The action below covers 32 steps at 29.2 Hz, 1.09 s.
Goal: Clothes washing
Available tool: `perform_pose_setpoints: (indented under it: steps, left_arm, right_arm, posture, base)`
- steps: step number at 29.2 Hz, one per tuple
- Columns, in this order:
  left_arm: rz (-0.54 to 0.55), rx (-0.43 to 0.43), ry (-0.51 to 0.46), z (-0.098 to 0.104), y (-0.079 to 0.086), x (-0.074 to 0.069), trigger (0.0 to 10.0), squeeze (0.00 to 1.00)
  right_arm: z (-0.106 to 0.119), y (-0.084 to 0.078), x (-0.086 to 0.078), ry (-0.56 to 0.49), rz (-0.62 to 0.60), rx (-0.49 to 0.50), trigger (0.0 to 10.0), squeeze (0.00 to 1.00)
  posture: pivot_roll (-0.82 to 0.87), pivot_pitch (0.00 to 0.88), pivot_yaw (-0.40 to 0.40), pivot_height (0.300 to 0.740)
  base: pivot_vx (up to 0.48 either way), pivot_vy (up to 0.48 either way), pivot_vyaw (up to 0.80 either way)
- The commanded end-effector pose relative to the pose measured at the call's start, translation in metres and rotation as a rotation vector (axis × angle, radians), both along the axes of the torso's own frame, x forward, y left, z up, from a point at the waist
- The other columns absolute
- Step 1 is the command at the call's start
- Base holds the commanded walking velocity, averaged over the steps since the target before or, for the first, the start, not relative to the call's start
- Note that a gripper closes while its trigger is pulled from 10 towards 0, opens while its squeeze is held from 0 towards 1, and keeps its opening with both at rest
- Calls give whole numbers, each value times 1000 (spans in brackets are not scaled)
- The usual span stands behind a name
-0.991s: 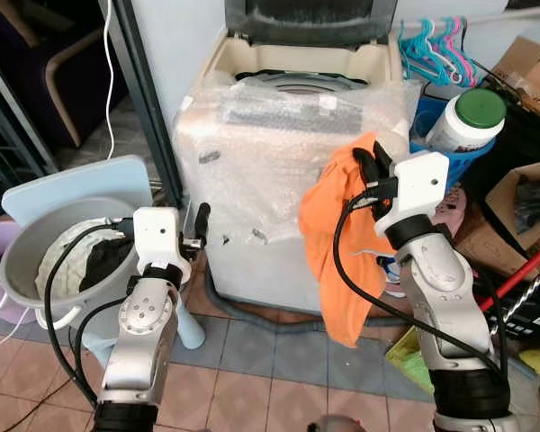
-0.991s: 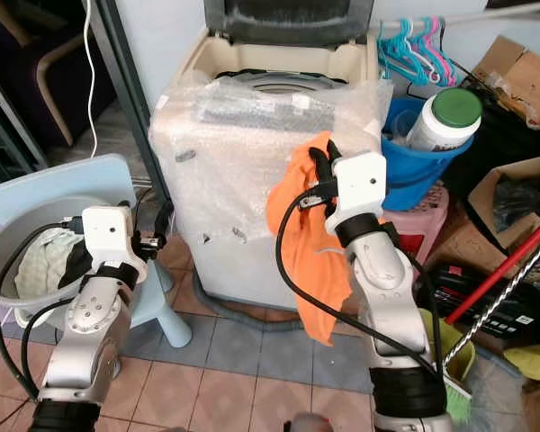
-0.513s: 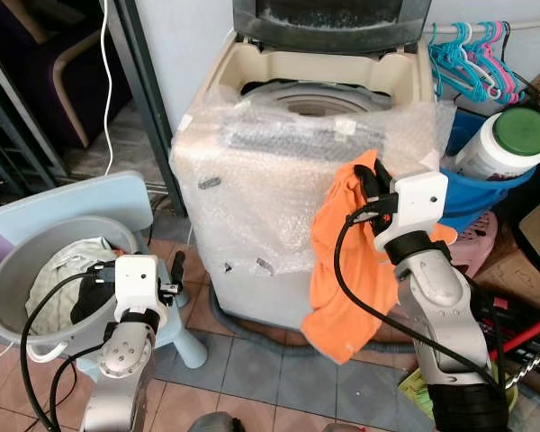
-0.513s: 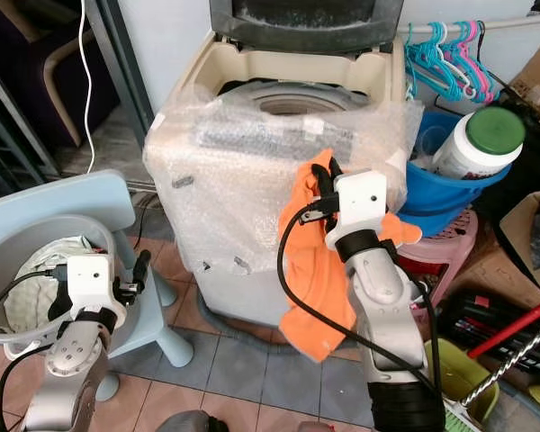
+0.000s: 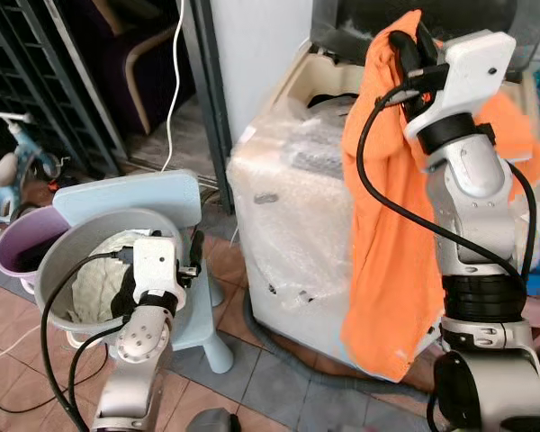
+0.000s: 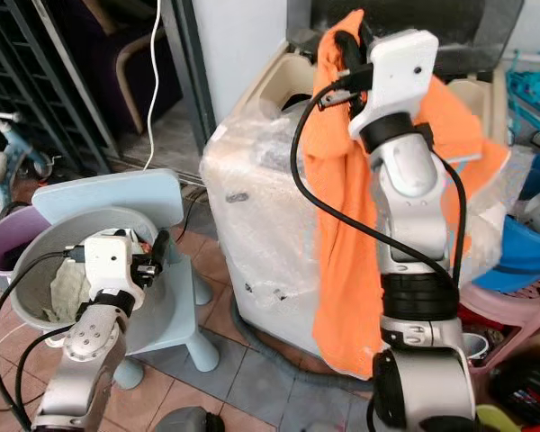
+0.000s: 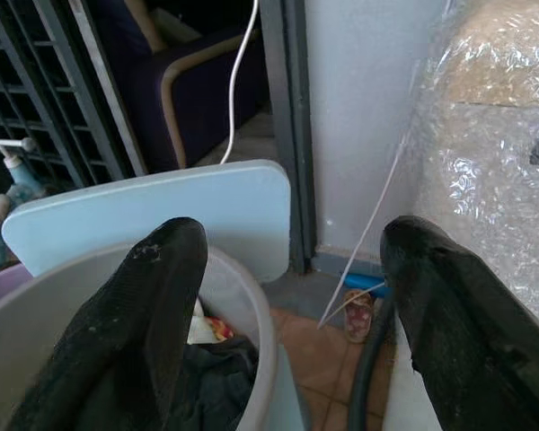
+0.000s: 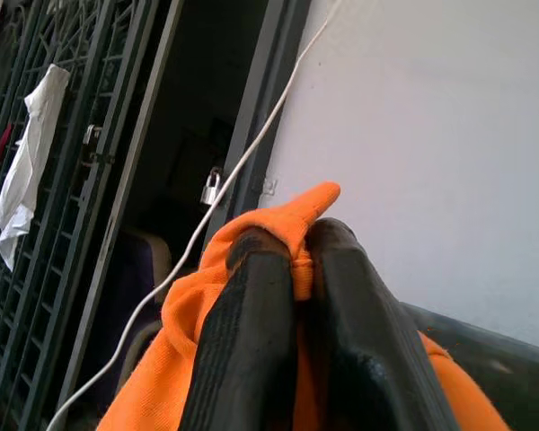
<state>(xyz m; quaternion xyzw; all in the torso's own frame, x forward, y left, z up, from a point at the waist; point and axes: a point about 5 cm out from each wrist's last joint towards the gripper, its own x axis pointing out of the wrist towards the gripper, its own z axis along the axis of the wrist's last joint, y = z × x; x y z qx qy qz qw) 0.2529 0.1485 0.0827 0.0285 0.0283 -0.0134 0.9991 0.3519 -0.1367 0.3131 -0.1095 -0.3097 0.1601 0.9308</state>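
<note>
Hanging from the top of the frame down to the lower right, the orange garment drapes in front of the bubble-wrapped washing machine, its lower hem near the tiled floor. The right claw, raised in the upper right, has its two black fingers pressed together on a fold of the cloth, with a peak of orange fabric poking out above them. Behind the garment, the washer's cream tub rim is open at the top.

At lower left, the left claw has its fingers spread wide and grips nothing, poised just beside the grey basin. That basin holds pale and dark laundry and sits on a light blue chair. A purple bucket stands just beside the basin at the left edge.
</note>
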Motion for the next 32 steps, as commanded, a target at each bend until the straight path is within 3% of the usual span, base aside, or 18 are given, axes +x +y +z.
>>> perform_pose_setpoints:
  steps: [1,4,7,14,19,21,26,32]
  left_arm:
    - [-39,0,-16,2,-6,0,10000,0]
    - [-41,-20,-10,2,-7,-1,10000,0]
    - [-36,-18,2,0,-8,-4,10000,0]
    - [-65,-29,4,0,-11,-4,10000,0]
    - [-64,-63,9,1,-14,-1,10000,0]
    - [-68,-58,8,2,-15,-1,10000,0]
    - [-68,-61,14,1,-17,-2,10000,0]
    - [-49,-64,19,1,-15,-6,10000,0]
  right_arm:
    - [14,-7,5,-43,-13,1,10000,0]
    - [22,-10,15,-37,-64,-2,10000,0]
    - [16,-29,29,47,-234,56,10000,0]
    - [2,-54,31,66,-325,83,10000,0]
    - [8,-73,41,106,-400,89,10000,0]
    - [10,-75,44,122,-405,83,10000,0]
    - [47,-78,54,114,-405,56,10000,0]
    - [74,-67,57,117,-335,26,10000,0]
  posture:
    - [-23,41,37,740]
    - [-11,45,28,740]
    - [-8,49,25,740]
    - [-16,56,31,740]
    - [-15,60,33,740]
    - [-15,60,33,740]
    - [-2,63,18,740]
    - [29,73,-7,740]
  base:
    - [458,0,0]
    - [472,0,0]
    - [306,0,-413]
    - [272,0,-800]
    - [123,0,-800]
    - [0,0,-734]
    - [0,0,0]
    - [0,0,0]
